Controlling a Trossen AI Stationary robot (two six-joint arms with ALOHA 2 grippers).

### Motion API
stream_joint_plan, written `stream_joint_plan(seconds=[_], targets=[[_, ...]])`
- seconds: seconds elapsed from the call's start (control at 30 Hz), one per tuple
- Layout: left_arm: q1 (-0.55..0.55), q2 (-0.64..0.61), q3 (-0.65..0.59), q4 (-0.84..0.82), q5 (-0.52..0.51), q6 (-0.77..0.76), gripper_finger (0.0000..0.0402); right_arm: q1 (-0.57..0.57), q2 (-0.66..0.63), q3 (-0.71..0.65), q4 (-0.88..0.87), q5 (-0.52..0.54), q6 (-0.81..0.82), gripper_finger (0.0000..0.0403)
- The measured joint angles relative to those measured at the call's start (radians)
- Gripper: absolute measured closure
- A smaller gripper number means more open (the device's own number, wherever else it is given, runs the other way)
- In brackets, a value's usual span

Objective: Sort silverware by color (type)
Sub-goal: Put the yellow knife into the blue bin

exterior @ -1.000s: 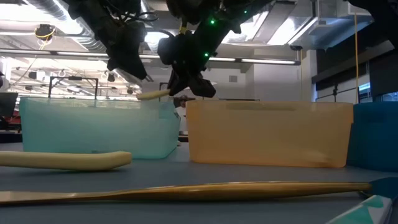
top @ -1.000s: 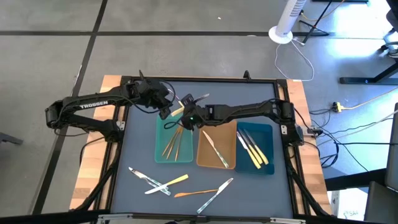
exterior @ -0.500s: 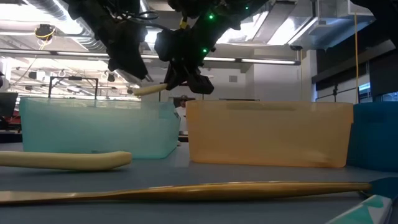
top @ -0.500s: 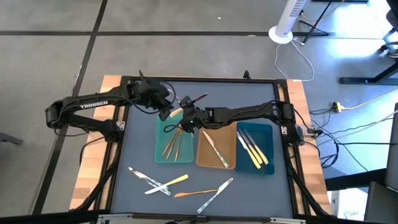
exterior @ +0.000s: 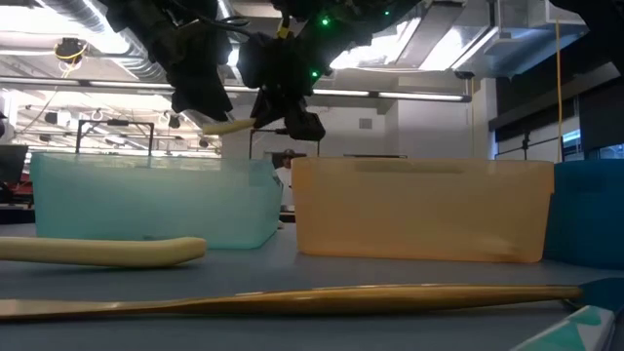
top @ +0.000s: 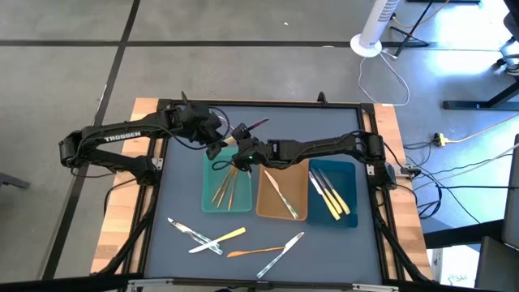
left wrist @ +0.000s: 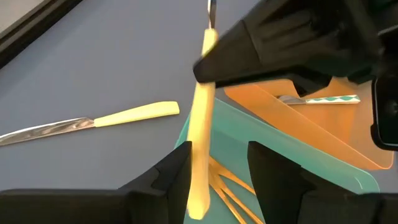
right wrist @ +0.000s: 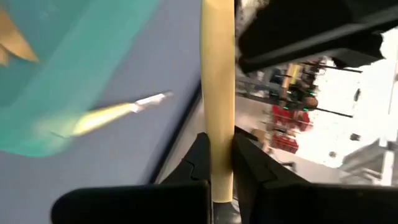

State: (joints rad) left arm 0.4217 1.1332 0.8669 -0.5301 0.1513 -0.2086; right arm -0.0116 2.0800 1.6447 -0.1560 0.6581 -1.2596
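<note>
From above, the left tool (top: 217,144) and right tool (top: 241,154) meet over the far end of the teal tray (top: 210,199), a yellow-handled utensil (top: 230,143) passing between them; gold pieces lie in the teal tray, a green-and-white-handled one in the tan tray (top: 266,209), yellow-handled ones in the dark-blue tray (top: 349,172), and about five utensils wait on the bench (top: 170,186) near the front edge. "TROSSEN" reads on the left arm. At bench height, the utensil (exterior: 226,126) hangs level between both tools above the teal tray's (exterior: 146,205) rim. The left wrist shows its fingers (left wrist: 169,180) apart around the handle (left wrist: 200,149). The right wrist shows its fingers (right wrist: 198,157) clamped on the handle (right wrist: 217,93). A mistimed handover could drop the utensil into the teal tray, among the wrong colour.
</note>
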Motion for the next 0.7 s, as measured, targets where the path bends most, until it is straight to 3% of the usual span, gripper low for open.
stream_joint_plan(seconds=[0.7], targets=[[0.001,0.0,0.0,0.002,-0.044,0.06,0.0251,0.0,0.0,0.0,0.047,0.023,-0.058,0.0382]])
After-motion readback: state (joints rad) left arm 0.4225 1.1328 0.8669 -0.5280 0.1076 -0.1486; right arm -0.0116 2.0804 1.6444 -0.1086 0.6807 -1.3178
